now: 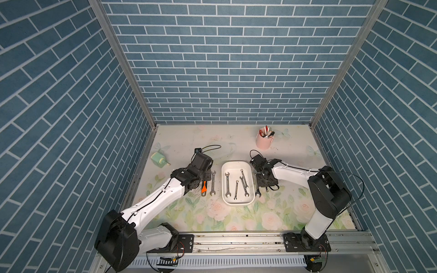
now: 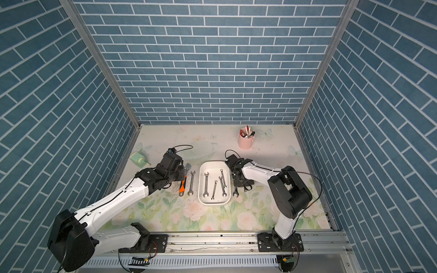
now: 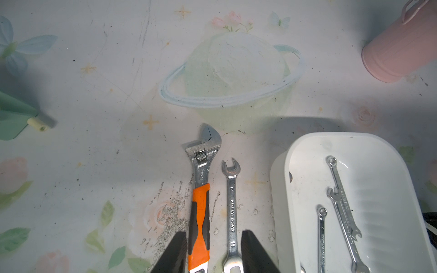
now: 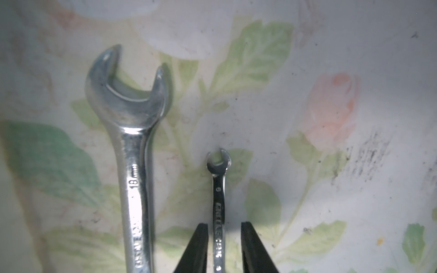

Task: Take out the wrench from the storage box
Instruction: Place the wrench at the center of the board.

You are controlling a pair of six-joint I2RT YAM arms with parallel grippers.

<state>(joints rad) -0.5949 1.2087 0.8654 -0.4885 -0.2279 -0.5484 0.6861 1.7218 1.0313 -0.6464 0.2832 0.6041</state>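
Note:
The white storage box stands mid-table in both top views, with several silver wrenches lying in it. My right gripper is just right of the box, low over the mat. It is open, its fingers astride a small silver wrench that lies on the mat, with a gap showing. A large wrench lies beside it. My left gripper is open left of the box, over an orange-handled adjustable wrench and a silver wrench.
A pink pen cup stands at the back right. A green object lies at the back left near the wall. Blue brick walls enclose three sides, and an aluminium rail runs along the front.

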